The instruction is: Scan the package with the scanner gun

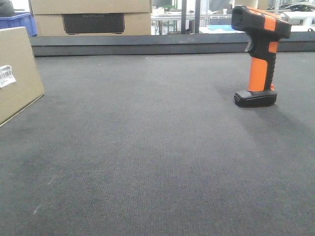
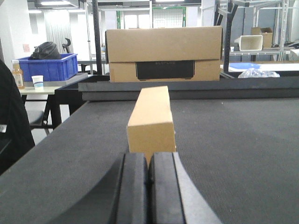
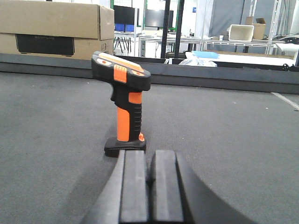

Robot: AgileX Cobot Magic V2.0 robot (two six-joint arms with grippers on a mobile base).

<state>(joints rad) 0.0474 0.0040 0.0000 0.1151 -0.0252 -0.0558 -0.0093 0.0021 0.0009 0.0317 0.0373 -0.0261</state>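
Observation:
An orange and black scanner gun (image 1: 260, 54) stands upright on its base at the right of the dark grey table; it also shows in the right wrist view (image 3: 123, 107). A brown cardboard package (image 1: 15, 73) with a white label stands at the left edge; in the left wrist view it (image 2: 152, 119) lies end-on. My left gripper (image 2: 149, 161) is shut and empty just short of the package's near end. My right gripper (image 3: 149, 161) is shut and empty just short of the scanner's base. Neither gripper shows in the front view.
A raised black lip (image 1: 147, 43) runs along the table's far edge. Behind it stands a large cardboard box (image 1: 91, 17) with a black panel. A blue crate (image 2: 44, 65) sits on a side table at the left.

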